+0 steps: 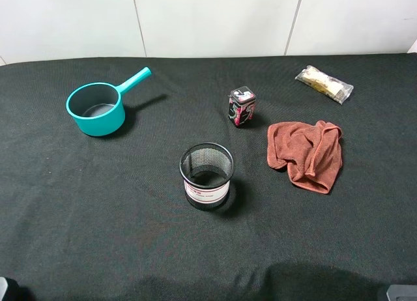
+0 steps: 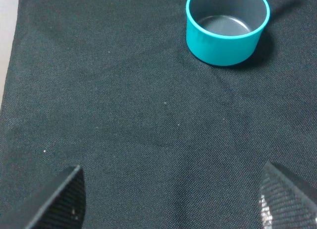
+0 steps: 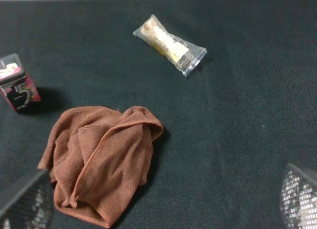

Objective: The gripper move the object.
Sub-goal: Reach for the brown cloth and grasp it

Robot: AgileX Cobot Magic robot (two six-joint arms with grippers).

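A teal saucepan (image 1: 96,109) with a handle stands at the back left; it also shows in the left wrist view (image 2: 227,27). A black mesh cup (image 1: 206,174) stands in the middle. A small dark box with pink print (image 1: 242,106) stands behind it and shows in the right wrist view (image 3: 17,89). A crumpled brown cloth (image 1: 306,152) (image 3: 101,159) lies to the right. A clear food packet (image 1: 324,84) (image 3: 170,44) lies at the back right. My left gripper (image 2: 173,204) is open and empty, short of the saucepan. My right gripper (image 3: 162,203) is open and empty, near the cloth.
Everything sits on a black cloth-covered table (image 1: 98,203). A white wall (image 1: 215,21) runs along the far edge. The table's left edge shows in the left wrist view (image 2: 7,65). Only small bits of the arms show at the exterior view's bottom corners.
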